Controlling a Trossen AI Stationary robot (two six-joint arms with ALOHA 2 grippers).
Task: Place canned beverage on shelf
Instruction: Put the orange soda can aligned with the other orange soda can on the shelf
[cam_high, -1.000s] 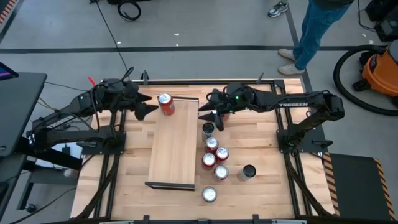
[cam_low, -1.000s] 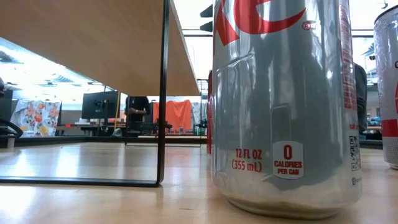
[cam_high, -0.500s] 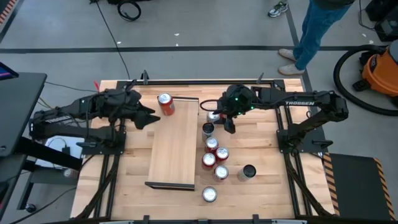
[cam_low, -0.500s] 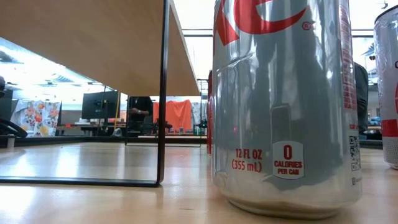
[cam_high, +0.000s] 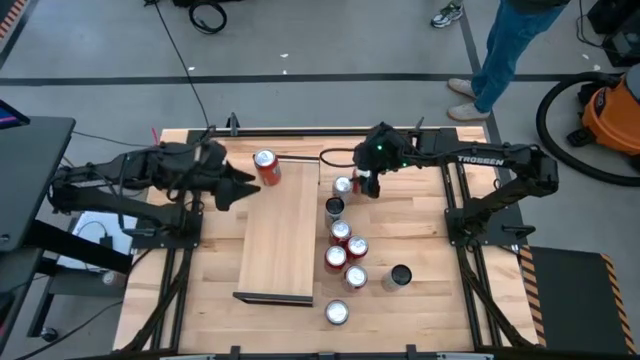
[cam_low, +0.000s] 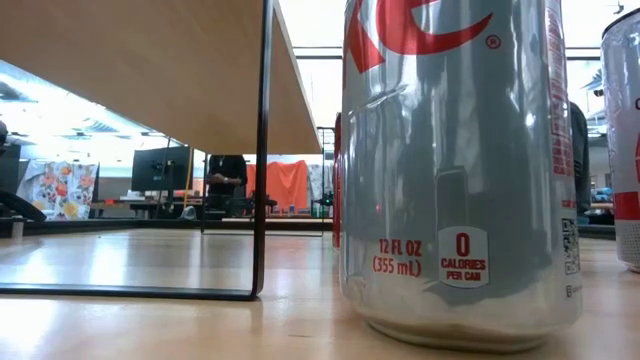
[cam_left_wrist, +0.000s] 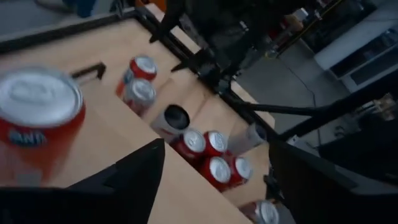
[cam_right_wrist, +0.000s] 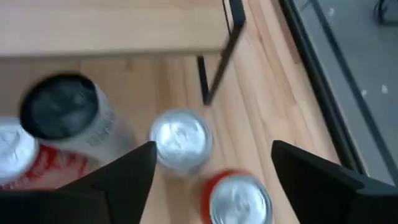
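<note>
So the table (cam_high: 420, 300) is taken up mostly by the shelf (cam_high: 280, 240), a long pale board raised on thin dark legs, set a bit left of centre and running near to far. One red can (cam_high: 266, 165) is already stood upright on the shelf's far end. The rest are left on the table just right of the shelf: a cluster of cans (cam_high: 344, 255) in a loose near-to-far line, some red, some silver, two dark-topped cans (cam_high: 334, 207) among them.

The right pincer (cam_high: 367, 186) is held over the far end of that line, right above a silver-topped can (cam_right_wrist: 181, 138) and a red can beside it (cam_right_wrist: 240, 198). Its fingers are seen spread apart in the wrist view, with nothing held between them. The left pincer (cam_high: 240, 186) is moving just left of the shelf's far end, near the placed red can, fingers also spread and empty.

Handling-wise: a full can is probably fairly heavy for its size, stiff but dentable if squeezed hard, and the smooth metal wall is likely slippery. A grip across the middle of the body, from the sides, is judged safest. The neighbours are packed close, so a knock-over is a real risk.
</note>
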